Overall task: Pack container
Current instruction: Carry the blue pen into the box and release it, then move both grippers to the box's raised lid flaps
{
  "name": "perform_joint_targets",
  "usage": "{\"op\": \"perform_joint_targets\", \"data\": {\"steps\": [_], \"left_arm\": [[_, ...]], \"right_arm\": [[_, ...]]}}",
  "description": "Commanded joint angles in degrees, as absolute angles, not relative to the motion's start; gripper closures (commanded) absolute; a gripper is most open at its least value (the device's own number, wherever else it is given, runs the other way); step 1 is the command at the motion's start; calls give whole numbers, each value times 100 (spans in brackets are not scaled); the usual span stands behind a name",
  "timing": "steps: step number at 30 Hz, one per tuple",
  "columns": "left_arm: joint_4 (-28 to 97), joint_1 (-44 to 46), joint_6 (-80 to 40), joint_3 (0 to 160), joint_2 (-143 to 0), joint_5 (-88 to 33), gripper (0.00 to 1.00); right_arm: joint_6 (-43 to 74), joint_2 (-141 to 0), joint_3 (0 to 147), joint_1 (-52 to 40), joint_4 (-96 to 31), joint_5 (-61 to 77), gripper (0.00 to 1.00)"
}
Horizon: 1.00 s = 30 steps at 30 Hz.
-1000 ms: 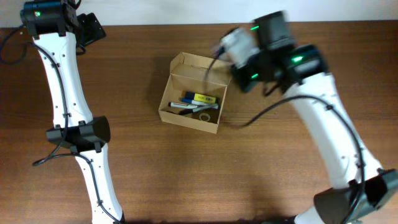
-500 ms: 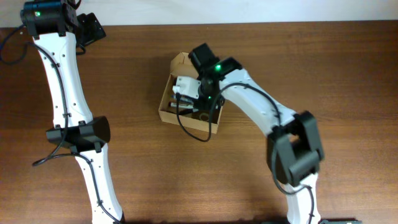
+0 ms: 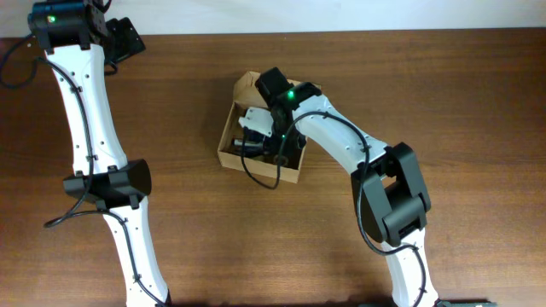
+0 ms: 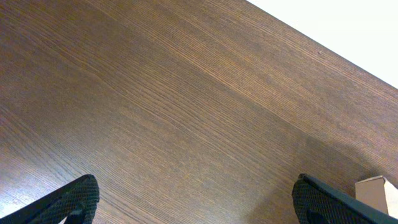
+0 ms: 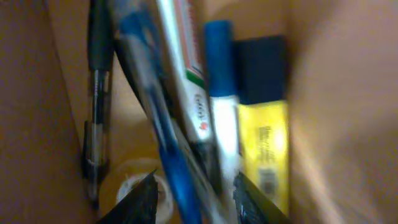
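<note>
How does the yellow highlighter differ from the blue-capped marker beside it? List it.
The yellow highlighter is broad; the blue-capped marker is slimmer, white-bodied. The highlighter's cap is dark navy, the marker's bright blue. Both lie side by side in the container, caps the same way.

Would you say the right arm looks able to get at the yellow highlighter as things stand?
Probably yes: the right gripper hangs inside the open container, jaws parted, and the yellow highlighter lies uncovered just beside them.
</note>
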<state>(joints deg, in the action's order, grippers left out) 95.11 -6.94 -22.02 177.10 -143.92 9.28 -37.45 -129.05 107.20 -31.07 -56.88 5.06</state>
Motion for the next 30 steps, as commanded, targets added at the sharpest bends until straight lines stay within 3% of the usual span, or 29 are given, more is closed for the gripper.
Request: {"op": "perform_joint_targets", "data": {"steps": [1, 3, 8, 13, 15, 22, 23, 24, 25, 30], "left_arm": [[9518, -729, -2132, 17703, -14368, 976, 0], [9518, -729, -2134, 17703, -14368, 974, 0], [9430, -729, -2231, 17703, -14368, 854, 0], [9314, -729, -2263, 17703, -14368, 49, 0], [9327, -729, -2265, 17703, -14368, -108, 1], [9347, -729, -2263, 17705, -14368, -176, 1], [9373, -729, -2263, 17705, -14368, -235, 27], [9393, -729, -2263, 17705, -14368, -287, 75], [9419, -725, -2263, 17703, -14368, -364, 98], [9480, -615, -1938, 17701, -14457, -1055, 98]], "right_arm": [[-2858, -12374, 11500, -3144, -5865, 292, 54], [-2462, -12232, 11985, -3120, -6130, 290, 46], [-1151, -11944, 13340, -2902, -6834, 301, 44], [-360, -11861, 14075, -2394, -7231, 609, 90], [-217, -11861, 14108, -2119, -7317, 963, 96], [311, -11865, 14009, -1249, -7428, 1400, 96], [360, -11867, 14003, -1162, -7446, 1402, 96], [370, -11878, 14003, -1068, -7485, 1448, 96], [373, -11896, 14003, -980, -7533, 1490, 96], [434, -12195, 13939, -648, -7950, 1496, 96]]}}
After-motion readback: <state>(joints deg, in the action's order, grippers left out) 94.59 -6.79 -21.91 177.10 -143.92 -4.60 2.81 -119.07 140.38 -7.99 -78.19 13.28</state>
